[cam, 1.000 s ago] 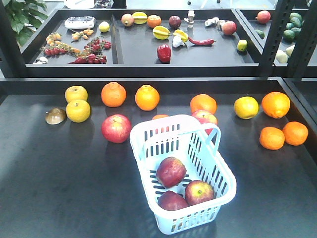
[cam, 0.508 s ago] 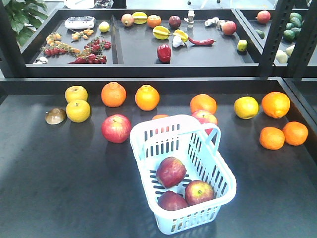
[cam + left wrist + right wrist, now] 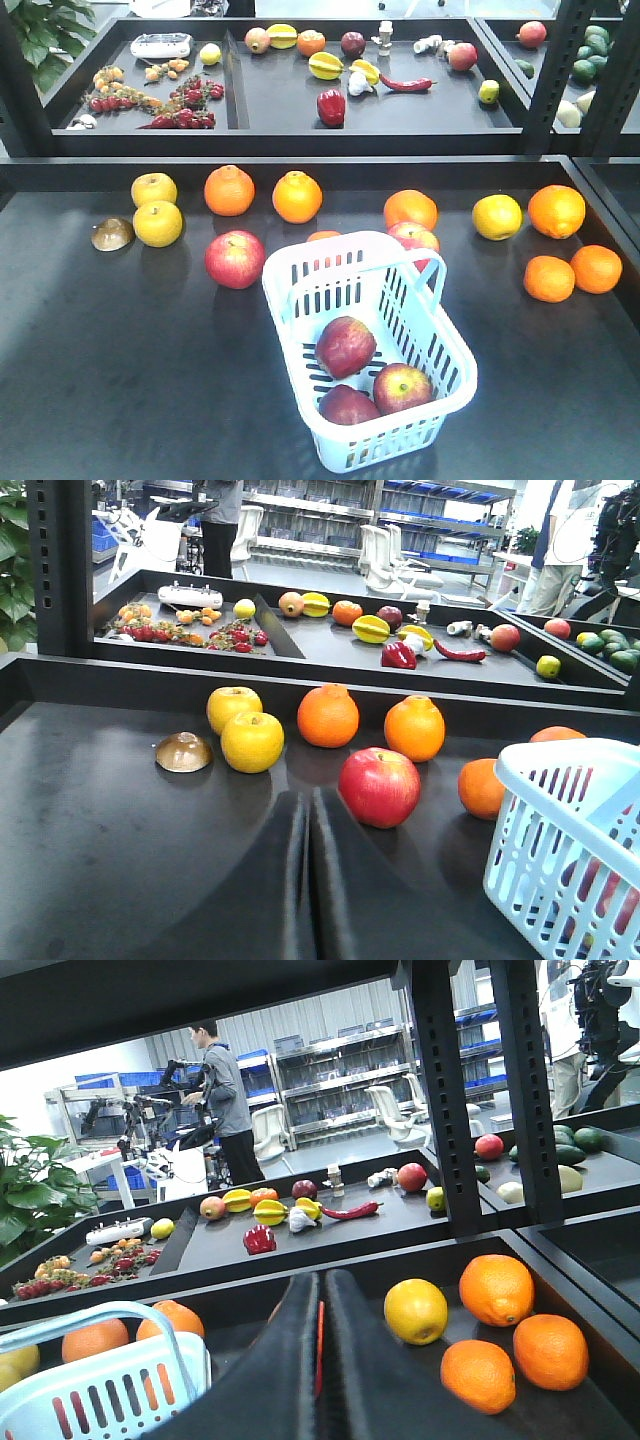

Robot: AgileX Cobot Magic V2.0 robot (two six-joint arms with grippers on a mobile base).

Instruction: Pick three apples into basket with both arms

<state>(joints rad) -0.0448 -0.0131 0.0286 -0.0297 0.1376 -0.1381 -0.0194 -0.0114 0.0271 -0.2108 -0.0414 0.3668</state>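
Note:
Three dark red apples [image 3: 346, 346] [image 3: 402, 387] [image 3: 348, 405] lie inside the pale blue-white basket [image 3: 290, 300], which stands at the table's front centre. Neither arm shows in the front view. In the left wrist view my left gripper [image 3: 307, 796] is shut, fingers pressed together with nothing held; the basket [image 3: 560, 820] is to its right. In the right wrist view my right gripper [image 3: 320, 1278] is shut too, with a thin red sliver showing through the slit. The basket [image 3: 100, 1390] sits to its lower left.
Another red apple [image 3: 235, 258] lies on the table left of the basket, just ahead of the left gripper [image 3: 379, 786]. Oranges [image 3: 550, 278], yellow fruits [image 3: 158, 222] and a red-pink fruit [image 3: 413, 237] are spread behind. A raised shelf [image 3: 300, 110] of produce runs along the back.

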